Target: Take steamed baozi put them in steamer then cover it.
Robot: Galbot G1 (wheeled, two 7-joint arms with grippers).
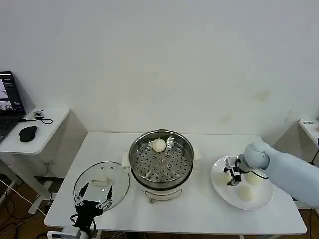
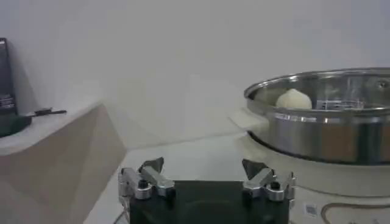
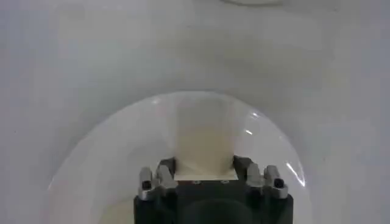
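Gripping baozi between right gripper jaws | above plate

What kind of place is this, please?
Probably a lab or office test area, not a home kitchen: a steamer on a plain white table, bare walls, and a laptop with a mouse alongside.

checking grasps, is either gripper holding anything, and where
Left gripper open, holding nothing. Right gripper sits among the baozi on the plate; it grips one.

One baozi in open steamer; three baozi on plate.
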